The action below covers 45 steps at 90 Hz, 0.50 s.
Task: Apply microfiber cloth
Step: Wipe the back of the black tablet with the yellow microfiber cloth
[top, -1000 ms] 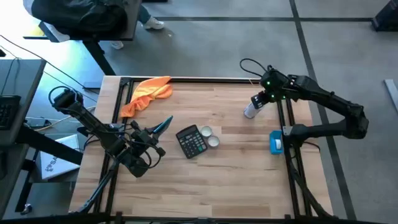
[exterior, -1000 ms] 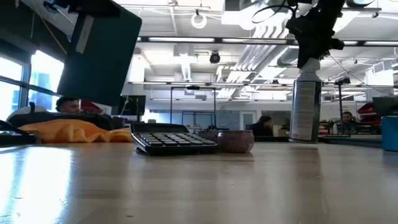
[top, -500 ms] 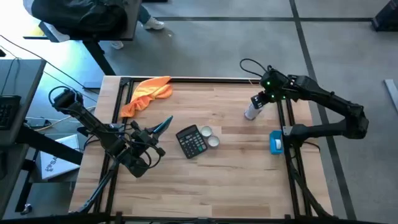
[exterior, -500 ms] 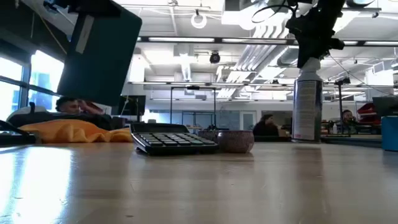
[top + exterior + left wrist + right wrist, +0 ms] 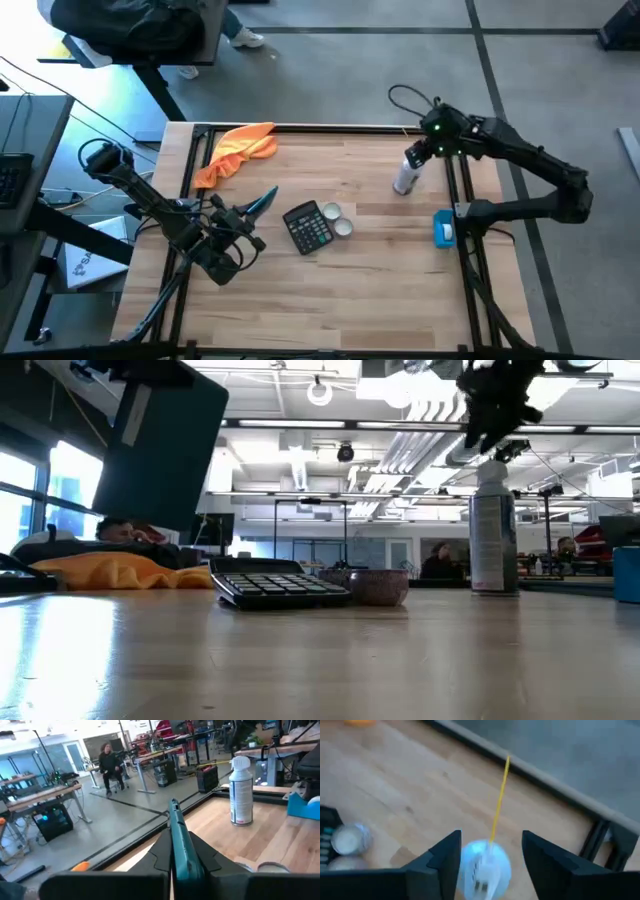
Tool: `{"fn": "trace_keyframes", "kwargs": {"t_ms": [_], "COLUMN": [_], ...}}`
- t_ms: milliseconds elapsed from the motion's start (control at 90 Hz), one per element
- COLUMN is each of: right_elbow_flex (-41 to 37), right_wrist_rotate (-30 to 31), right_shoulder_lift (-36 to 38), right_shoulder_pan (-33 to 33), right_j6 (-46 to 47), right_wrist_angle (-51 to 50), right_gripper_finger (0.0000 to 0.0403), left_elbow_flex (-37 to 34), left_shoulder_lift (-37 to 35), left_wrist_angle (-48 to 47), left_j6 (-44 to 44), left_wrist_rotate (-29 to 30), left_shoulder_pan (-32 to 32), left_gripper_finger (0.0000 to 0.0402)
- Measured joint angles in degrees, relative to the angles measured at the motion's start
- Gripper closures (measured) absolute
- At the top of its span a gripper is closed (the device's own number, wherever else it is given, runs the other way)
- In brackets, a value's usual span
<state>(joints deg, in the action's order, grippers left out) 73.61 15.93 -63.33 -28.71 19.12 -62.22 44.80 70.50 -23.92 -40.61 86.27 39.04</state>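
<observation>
The orange microfiber cloth (image 5: 238, 148) lies crumpled on the table's far left corner, also seen in the low view (image 5: 120, 572). No gripper touches it. My left gripper (image 5: 268, 196) is shut on a long teal object and hovers at the near left, between the cloth and a black calculator (image 5: 308, 227); the object points across the table. My right gripper (image 5: 420, 152) is open just above a white-capped spray can (image 5: 405, 178) standing upright at the far right. Its fingers stand either side of the cap (image 5: 485, 867) without touching, and a gap shows above the cap (image 5: 492, 465).
Two small round tins (image 5: 338, 220) sit right of the calculator. A blue object (image 5: 443, 228) lies at the right edge. A thin yellow straw (image 5: 499, 800) sticks out from the can's cap. Bare wood fills the table's near half (image 5: 330, 300).
My right gripper has risen off the spray can's cap and drawn slightly toward the table's far right. The can stays standing upright on the table.
</observation>
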Motion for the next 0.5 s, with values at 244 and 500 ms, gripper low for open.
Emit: {"fn": "trace_keyframes", "kwargs": {"t_ms": [244, 500], "right_elbow_flex": [2.4, -13.3], "right_wrist_rotate": [-5.5, -17.1], "right_shoulder_lift": [0.0, -1.4], "right_shoulder_pan": [10.4, 24.5], "right_j6": [-16.8, -25.5], "right_wrist_angle": [18.7, 54.1], "right_gripper_finger": [0.0204, 0.0214], "left_elbow_flex": [0.0, 0.0], "left_shoulder_lift": [0.0, 0.0], "left_wrist_angle": [1.4, 8.5], "left_j6": [-1.3, 4.0], "left_wrist_rotate": [-5.7, -15.8], "left_shoulder_pan": [-3.1, -7.2], "left_gripper_finger": [0.0394, 0.0394]}}
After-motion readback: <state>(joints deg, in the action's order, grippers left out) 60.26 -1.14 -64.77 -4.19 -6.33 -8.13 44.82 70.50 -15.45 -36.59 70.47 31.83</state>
